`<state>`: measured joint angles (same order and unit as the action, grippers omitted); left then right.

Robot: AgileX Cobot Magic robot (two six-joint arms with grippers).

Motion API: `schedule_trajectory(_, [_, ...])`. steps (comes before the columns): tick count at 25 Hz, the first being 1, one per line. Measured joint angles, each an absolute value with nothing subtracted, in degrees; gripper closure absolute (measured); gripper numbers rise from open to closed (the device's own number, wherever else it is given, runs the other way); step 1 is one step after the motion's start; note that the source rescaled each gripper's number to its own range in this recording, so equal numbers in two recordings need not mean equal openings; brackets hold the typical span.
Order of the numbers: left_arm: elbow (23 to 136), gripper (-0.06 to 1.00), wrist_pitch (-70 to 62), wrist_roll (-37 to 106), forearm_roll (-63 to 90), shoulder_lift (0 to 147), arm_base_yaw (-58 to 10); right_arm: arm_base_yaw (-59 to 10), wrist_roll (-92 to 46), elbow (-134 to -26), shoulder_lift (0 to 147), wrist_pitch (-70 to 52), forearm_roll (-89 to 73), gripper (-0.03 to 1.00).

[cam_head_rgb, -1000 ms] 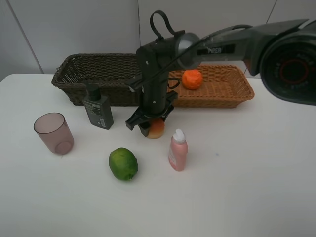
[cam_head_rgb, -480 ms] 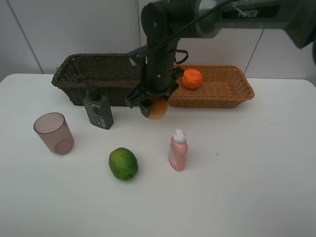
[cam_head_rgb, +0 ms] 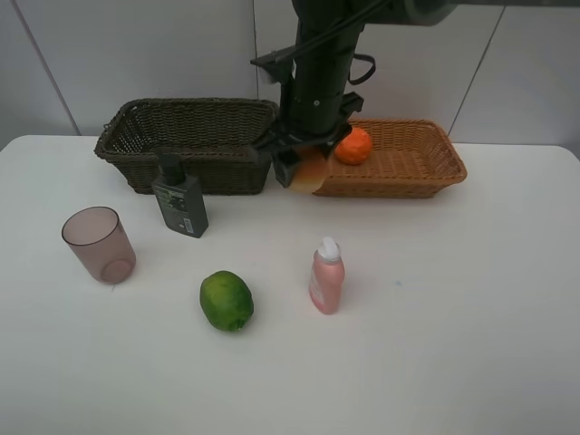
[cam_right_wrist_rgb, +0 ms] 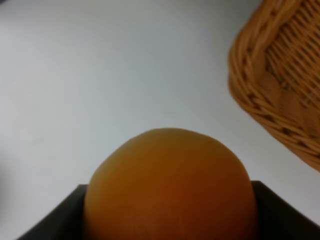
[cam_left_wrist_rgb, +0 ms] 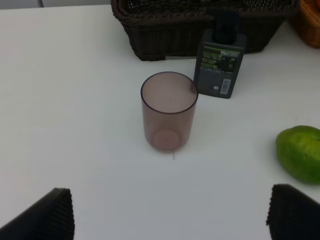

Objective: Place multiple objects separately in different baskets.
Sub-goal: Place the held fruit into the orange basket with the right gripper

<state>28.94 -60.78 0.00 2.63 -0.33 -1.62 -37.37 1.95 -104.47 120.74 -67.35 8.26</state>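
Note:
My right gripper [cam_head_rgb: 304, 170] is shut on the red-yellow peach-like fruit [cam_head_rgb: 311, 174] and holds it in the air at the near left corner of the light tan basket [cam_head_rgb: 426, 177]. In the right wrist view the fruit [cam_right_wrist_rgb: 170, 182] fills the space between the jaws, with the tan basket's corner [cam_right_wrist_rgb: 280, 85] beyond it. An orange [cam_head_rgb: 353, 145] lies in that basket. On the table stand the mauve cup [cam_head_rgb: 98, 245], the dark pump bottle [cam_head_rgb: 179, 201] and the pink bottle [cam_head_rgb: 326, 276], and the lime [cam_head_rgb: 227, 300] lies there too. My left gripper [cam_left_wrist_rgb: 170, 220] stands open, short of the cup [cam_left_wrist_rgb: 168, 111].
The dark brown basket [cam_head_rgb: 136, 145] sits at the back left, a small gap away from the tan one. In the left wrist view the pump bottle [cam_left_wrist_rgb: 220, 62] stands against the dark basket [cam_left_wrist_rgb: 150, 35], with the lime [cam_left_wrist_rgb: 300, 152] off to one side.
My right gripper has lifted the peach-like fruit off the table and carried it back and to the right, up to the tan basket's near left corner. Everything else has stayed put.

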Motion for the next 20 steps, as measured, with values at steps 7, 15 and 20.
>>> schedule_trajectory(7, [28.94, -0.05, -60.78, 0.00, 2.63, -0.33, -1.62, -29.67, 1.90, -104.47, 120.13, -67.04, 11.86, 0.50])
schedule_trajectory(15, [28.94, -0.05, -60.78, 0.00, 2.63, -0.33, -1.62, -18.99, 1.90, -104.47, 120.13, -60.65, 15.31, 0.50])
schedule_trajectory(20, [28.94, -0.05, -60.78, 0.00, 2.63, -0.33, -1.62, -14.68, 1.96, -104.47, 120.18, -55.64, 15.46, 0.50])
